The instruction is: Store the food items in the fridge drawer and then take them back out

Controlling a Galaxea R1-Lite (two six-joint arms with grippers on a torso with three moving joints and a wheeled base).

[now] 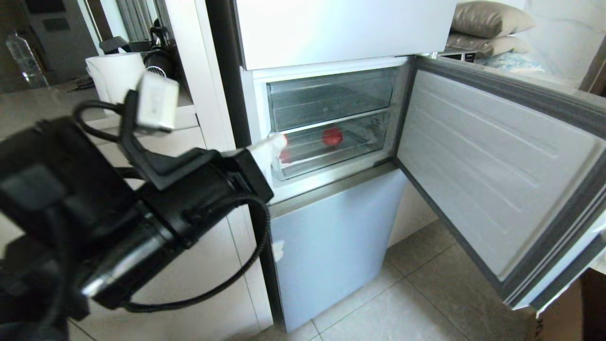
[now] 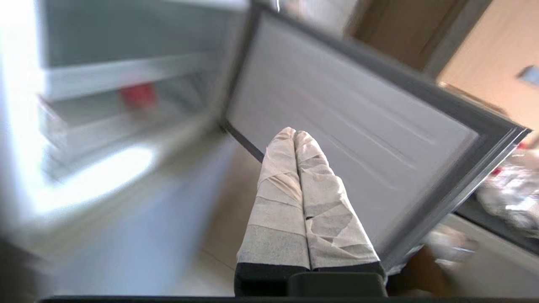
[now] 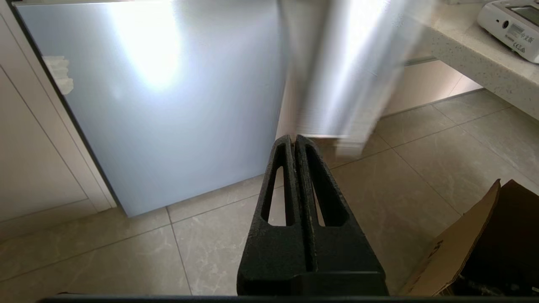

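The fridge drawer (image 1: 331, 160) is the lower clear tray in the open middle compartment. One red food item (image 1: 332, 136) lies in it near the middle. A second red piece (image 1: 286, 156) shows at the drawer's left end, partly hidden behind my left gripper. My left gripper (image 1: 282, 140) has white-taped fingers pressed together and empty, its tips in front of the drawer's left front corner. In the left wrist view the shut left gripper (image 2: 293, 134) points past the compartment, where a blurred red food item (image 2: 138, 96) shows. My right gripper (image 3: 293, 139) is shut and empty, well above the floor.
The compartment's door (image 1: 492, 166) stands swung wide to the right. A clear bin (image 1: 331, 97) sits above the drawer. The pale blue lower door panel (image 1: 331, 237) is closed. A cardboard box (image 3: 484, 244) stands on the tile floor, and a counter (image 3: 471, 54) carries a white device.
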